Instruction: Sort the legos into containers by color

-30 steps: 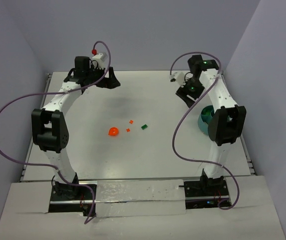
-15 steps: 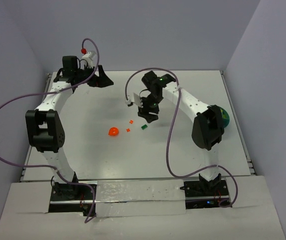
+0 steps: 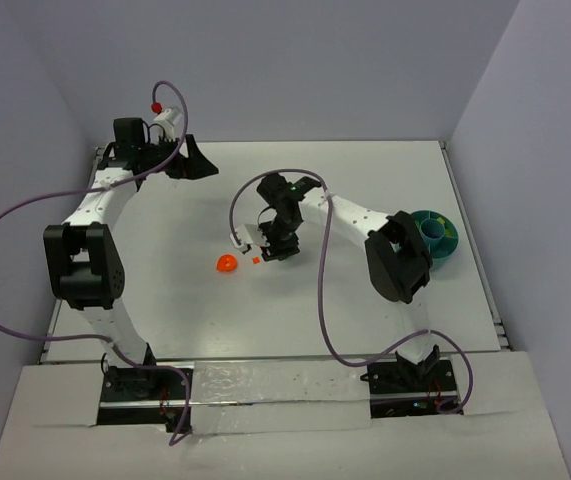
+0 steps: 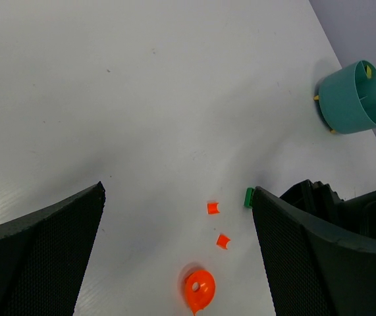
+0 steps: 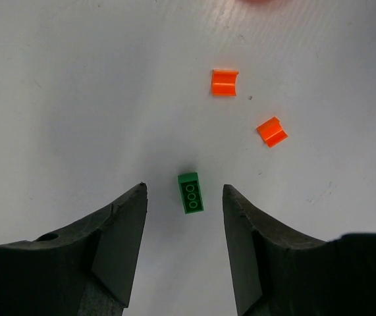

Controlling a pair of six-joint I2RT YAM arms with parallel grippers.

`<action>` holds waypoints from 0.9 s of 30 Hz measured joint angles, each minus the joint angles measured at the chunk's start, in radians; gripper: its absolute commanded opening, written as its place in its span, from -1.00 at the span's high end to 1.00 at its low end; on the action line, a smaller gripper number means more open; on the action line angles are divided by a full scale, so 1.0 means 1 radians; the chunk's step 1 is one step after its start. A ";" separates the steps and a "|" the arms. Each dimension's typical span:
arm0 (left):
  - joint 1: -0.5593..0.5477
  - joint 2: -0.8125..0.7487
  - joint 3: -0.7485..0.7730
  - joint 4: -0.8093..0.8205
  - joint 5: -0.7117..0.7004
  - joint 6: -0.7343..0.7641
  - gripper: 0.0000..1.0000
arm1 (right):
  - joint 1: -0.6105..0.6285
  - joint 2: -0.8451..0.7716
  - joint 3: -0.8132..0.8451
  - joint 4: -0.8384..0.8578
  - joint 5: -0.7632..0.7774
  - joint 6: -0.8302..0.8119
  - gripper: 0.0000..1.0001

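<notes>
A small dark green lego lies flat on the white table, studs up. My right gripper is open around it, a fingertip on either side and neither touching. From above, this gripper hangs over the middle of the table and hides the green brick. Two small orange-red legos lie just beyond it. A round orange-red piece sits further left. The teal container stands at the right edge. My left gripper is open and empty at the back left, far from the legos.
In the left wrist view the green lego peeks out beside the right finger, with the orange bits and the teal container beyond. The grey walls stand close around the table. Purple cables loop off both arms.
My right arm has swung from beside the teal container to the table's middle and come down over the green lego, its jaws narrowing. The left arm has shifted slightly left.
</notes>
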 measured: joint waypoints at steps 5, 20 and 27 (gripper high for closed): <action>0.013 -0.005 0.000 0.002 0.000 -0.001 -0.98 | 0.000 0.058 0.000 0.002 0.052 -0.027 -0.12; 0.014 -0.006 0.000 0.002 0.000 -0.003 -0.99 | -0.001 0.126 -0.002 0.021 0.179 -0.055 0.50; 0.014 -0.006 0.000 0.002 0.000 -0.003 -0.98 | -0.003 0.126 -0.002 0.036 0.195 -0.032 0.95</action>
